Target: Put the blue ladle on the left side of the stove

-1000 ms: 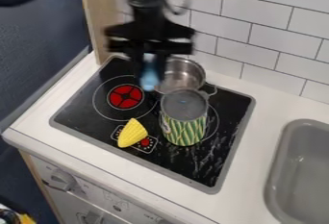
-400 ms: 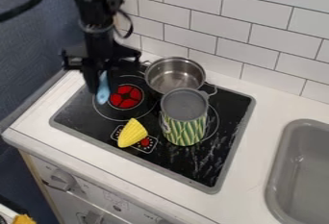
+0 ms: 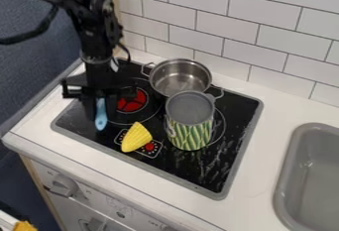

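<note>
- Currently, the black robot arm (image 3: 92,29) comes in from the upper left and bends down over the left part of the stove (image 3: 177,175), with the gripper (image 3: 100,108) pointing down just beside the red left burner (image 3: 132,100).
- The gripper is closed around the blue ladle (image 3: 100,121), whose rounded end hangs down over the left side of the stove; whether it touches the surface cannot be told.
- A metal pot (image 3: 179,78) with two side handles stands upright toward the back of the stove, its bare steel inside visible from above.
- In front of the pot stands an upright can (image 3: 190,130) with a green and yellow patterned side and a grey, round top.
- Near the can, a ridged yellow wedge (image 3: 136,137) lies partly over the printed control panel.
- Compared with the earlier frames, the gripper and ladle have gone from beside the pot to the left, then toward the stove's front edge; pot, can and wedge have kept their places.
</note>
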Motion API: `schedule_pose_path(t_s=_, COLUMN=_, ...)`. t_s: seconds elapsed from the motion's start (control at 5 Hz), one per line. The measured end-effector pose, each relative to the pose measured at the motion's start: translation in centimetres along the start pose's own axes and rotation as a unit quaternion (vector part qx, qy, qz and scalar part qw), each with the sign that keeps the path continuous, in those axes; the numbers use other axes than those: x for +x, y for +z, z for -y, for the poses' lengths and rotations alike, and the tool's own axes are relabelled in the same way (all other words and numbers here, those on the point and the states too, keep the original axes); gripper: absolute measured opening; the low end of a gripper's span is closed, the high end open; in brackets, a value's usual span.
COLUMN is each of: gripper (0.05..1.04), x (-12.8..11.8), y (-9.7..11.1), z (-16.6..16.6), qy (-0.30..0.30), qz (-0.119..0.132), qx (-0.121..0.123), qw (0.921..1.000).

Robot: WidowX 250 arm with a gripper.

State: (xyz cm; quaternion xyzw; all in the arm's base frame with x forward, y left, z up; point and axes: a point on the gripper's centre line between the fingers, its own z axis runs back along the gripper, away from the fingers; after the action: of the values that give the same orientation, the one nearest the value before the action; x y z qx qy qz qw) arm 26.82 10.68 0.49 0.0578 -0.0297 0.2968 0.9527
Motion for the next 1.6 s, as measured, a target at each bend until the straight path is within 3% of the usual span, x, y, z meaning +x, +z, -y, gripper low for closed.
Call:
schedule_pose_path(t_s=0.4, gripper=0.327, x=0.8, y=-1.7, z=0.5, qy=0.008, qz=-0.011, qx=0.002, qw=0.9999)
schedule_pose_path(t_s=0.6, gripper=0.375, x=1.1, y=-1.7, z=0.6, qy=0.012, qz=-0.017, qx=0.005, qw=0.9998)
schedule_pose_path(t_s=0.8, gripper=0.608, x=1.2, y=-1.8, z=0.4, qy=0.018, qz=-0.026, qx=0.012, qw=0.9994)
schedule_pose_path(t_s=1.0, gripper=0.945, x=1.2, y=-1.7, z=0.3, qy=0.02, qz=-0.027, qx=0.018, qw=0.9993)
schedule_pose_path(t_s=1.2, gripper=1.004, x=1.0, y=-1.6, z=0.2, qy=0.021, qz=-0.038, qx=0.024, qw=0.9988)
schedule_pose_path(t_s=1.4, gripper=1.0, x=0.7, y=-1.1, z=0.7, qy=0.02, qz=-0.048, qx=0.005, qw=0.9986)
schedule_pose_path(t_s=1.6, gripper=1.0, x=1.5, y=1.0, z=1.0, qy=0.018, qz=-0.037, qx=-0.009, qw=0.9991)
